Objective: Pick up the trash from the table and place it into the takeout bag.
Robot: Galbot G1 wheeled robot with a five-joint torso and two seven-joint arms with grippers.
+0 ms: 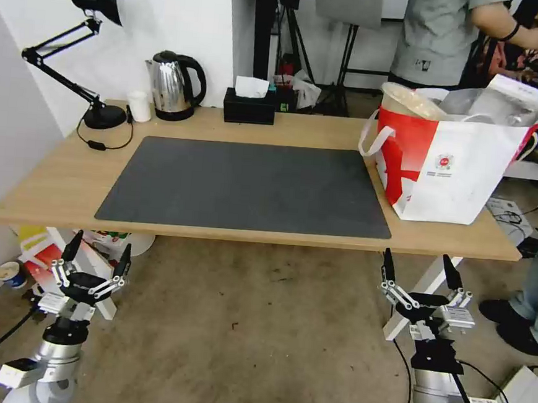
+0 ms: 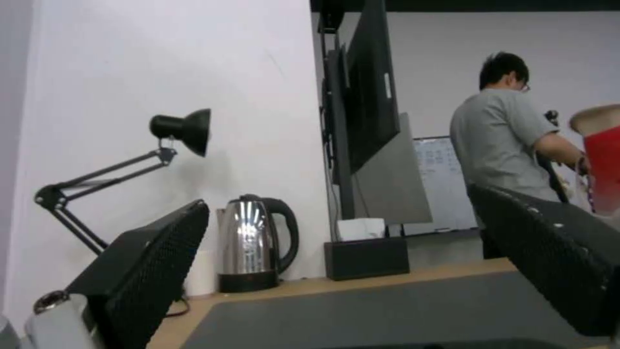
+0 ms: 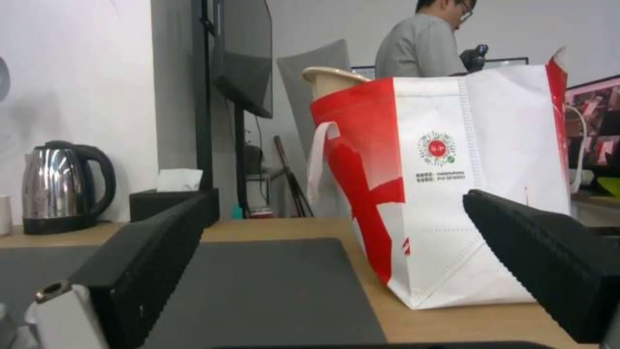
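takeout bag [image 1: 451, 172] on table [image 1: 66, 179], both tools spread

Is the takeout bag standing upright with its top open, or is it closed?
Upright and open. The takeout bag stands on its flat base on the table, and a beige bowl shows above its open rim.

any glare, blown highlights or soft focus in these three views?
Head view: even light, the table edge bows with lens distortion. Left wrist view: bright streaks on the steel kettle, left gripper's fingers close and soft. Right wrist view: takeout bag sharp, its white panel bright, right gripper's fingers soft.
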